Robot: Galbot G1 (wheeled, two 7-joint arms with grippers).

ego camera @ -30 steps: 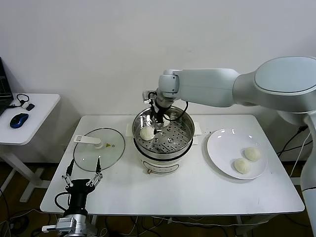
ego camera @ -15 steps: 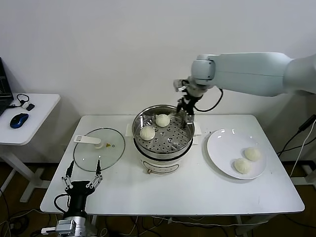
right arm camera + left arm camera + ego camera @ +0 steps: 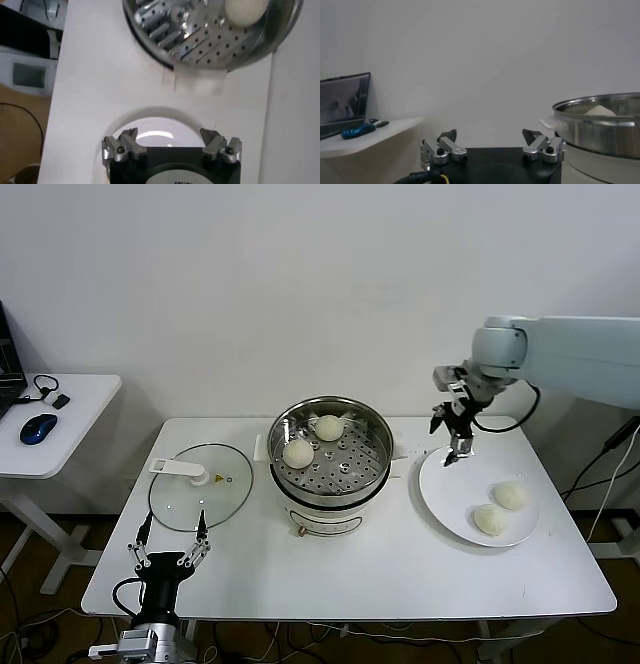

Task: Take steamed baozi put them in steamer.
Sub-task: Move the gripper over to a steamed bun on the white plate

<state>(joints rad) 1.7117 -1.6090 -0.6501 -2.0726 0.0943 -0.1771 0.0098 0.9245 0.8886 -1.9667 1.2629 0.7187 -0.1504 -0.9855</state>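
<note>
The steel steamer (image 3: 383,446) stands mid-table with two cream baozi on its perforated tray, one (image 3: 298,453) at the left and one (image 3: 329,427) toward the back. Two more baozi (image 3: 511,495) (image 3: 490,519) lie on the white plate (image 3: 450,484) at the right. My right gripper (image 3: 455,446) hangs open and empty over the plate's far left rim. In the right wrist view its fingers (image 3: 170,142) frame the plate (image 3: 155,125), with the steamer (image 3: 200,40) and a baozi (image 3: 245,10) beyond. My left gripper (image 3: 168,546) is parked open at the table's front left corner.
A glass lid (image 3: 200,487) with a white handle lies flat to the left of the steamer. A small side table (image 3: 75,399) at the far left carries a blue mouse (image 3: 40,427). In the left wrist view the steamer (image 3: 600,130) rises at one side.
My right arm has swung from inside the steamer rightward to above the plate, staying open. The baozi at the back of the steamer has come into view behind it. The left arm is unmoved.
</note>
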